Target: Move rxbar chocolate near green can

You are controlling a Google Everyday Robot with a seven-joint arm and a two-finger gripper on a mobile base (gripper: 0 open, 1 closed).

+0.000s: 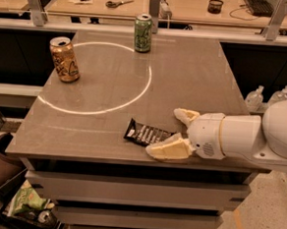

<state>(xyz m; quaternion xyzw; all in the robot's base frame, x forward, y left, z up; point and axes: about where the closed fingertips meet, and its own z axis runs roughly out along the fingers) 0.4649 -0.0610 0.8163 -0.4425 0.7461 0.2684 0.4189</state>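
Note:
The rxbar chocolate (146, 134), a flat dark wrapper with pale lettering, lies near the table's front edge. My gripper (176, 132) is open just right of it, low over the table. One pale finger (170, 149) reaches along the bar's near right end and the other finger (185, 115) stands farther back, apart from the bar. The bar's right end lies between the fingers. The green can (143, 33) stands upright at the table's far edge, well away from the bar.
A gold-orange can (64, 59) stands at the table's left side. A pale ring of light marks the grey table top (186, 70). A bench with tools runs behind the table. Two bottles (267, 98) stand right of the table, and a bag (26, 201) lies on the floor at left.

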